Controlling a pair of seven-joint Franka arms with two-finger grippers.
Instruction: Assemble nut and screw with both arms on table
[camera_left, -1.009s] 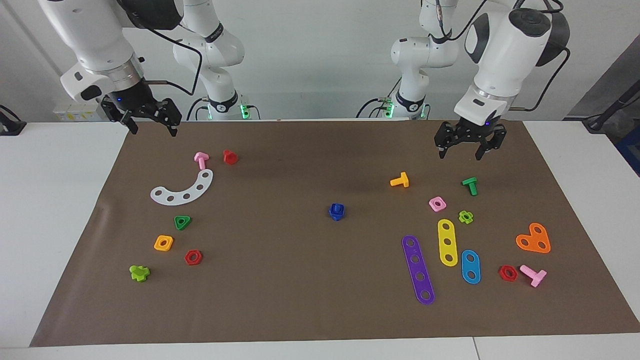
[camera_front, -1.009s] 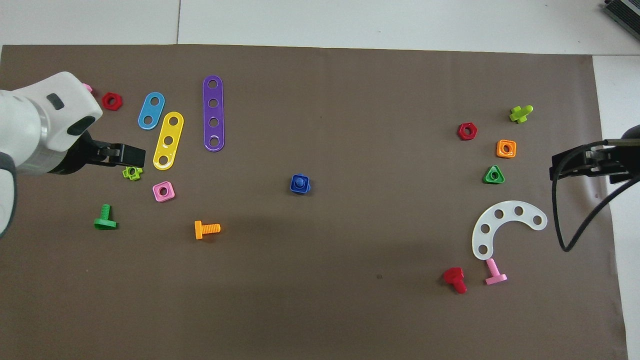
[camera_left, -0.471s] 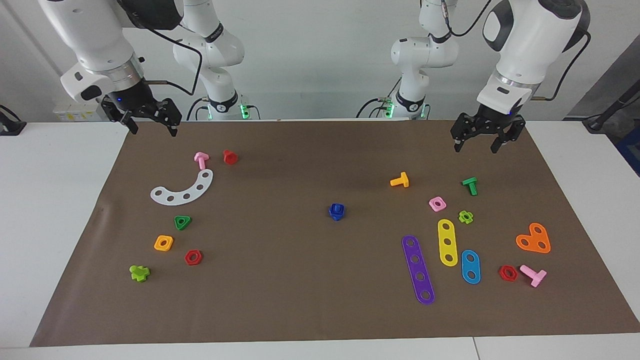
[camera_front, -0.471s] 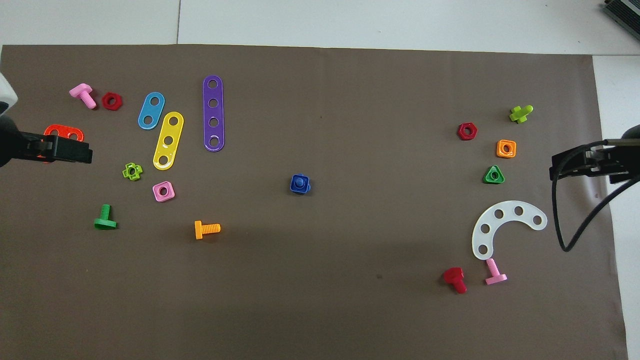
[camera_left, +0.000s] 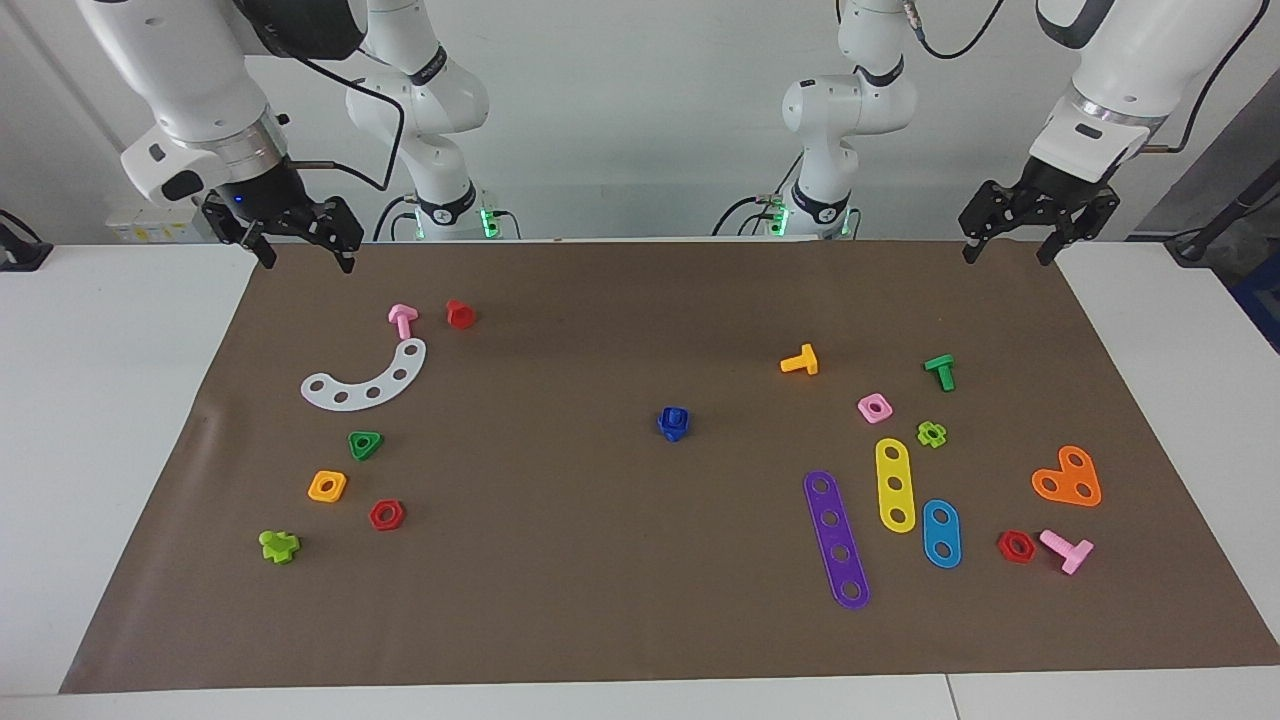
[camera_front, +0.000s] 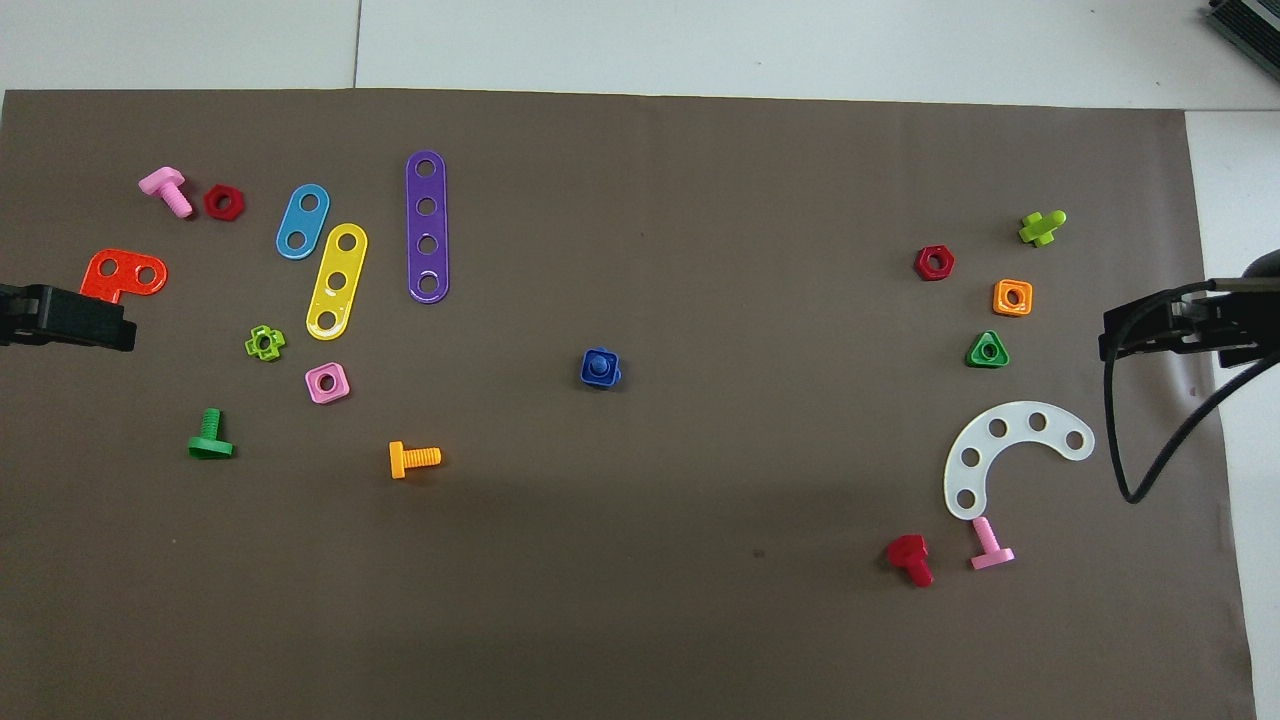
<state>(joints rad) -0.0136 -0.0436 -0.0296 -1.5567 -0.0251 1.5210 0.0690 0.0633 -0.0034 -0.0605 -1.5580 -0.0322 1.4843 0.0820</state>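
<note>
The dark-blue nut (camera_left: 672, 427) sits on the dark-blue screw in the middle of the brown mat (camera_left: 560, 580). The screw's shaft (camera_left: 678, 413) stands up through the nut's hole. In the overhead view the nut (camera_front: 590, 372) rings the shaft tip (camera_front: 600, 366). My left gripper (camera_left: 1005, 256) is open and empty, raised over the mat's corner at the left arm's end; it also shows in the overhead view (camera_front: 110, 325). My right gripper (camera_left: 307, 263) is open and empty, raised over the mat's corner at the right arm's end, waiting; the overhead view shows it too (camera_front: 1115, 340).
Loose toy pieces lie toward the left arm's end: an orange bolt (camera_left: 800, 360), a green bolt (camera_left: 940, 371), a pink nut (camera_left: 874, 407) and a purple strip (camera_left: 836, 538). Toward the right arm's end lie a white curved strip (camera_left: 365, 380) and a green triangular nut (camera_left: 365, 444).
My left gripper has risen and moved from over the green bolt area toward the robots and out to the mat's corner. The right arm and the blue pieces have not moved.
</note>
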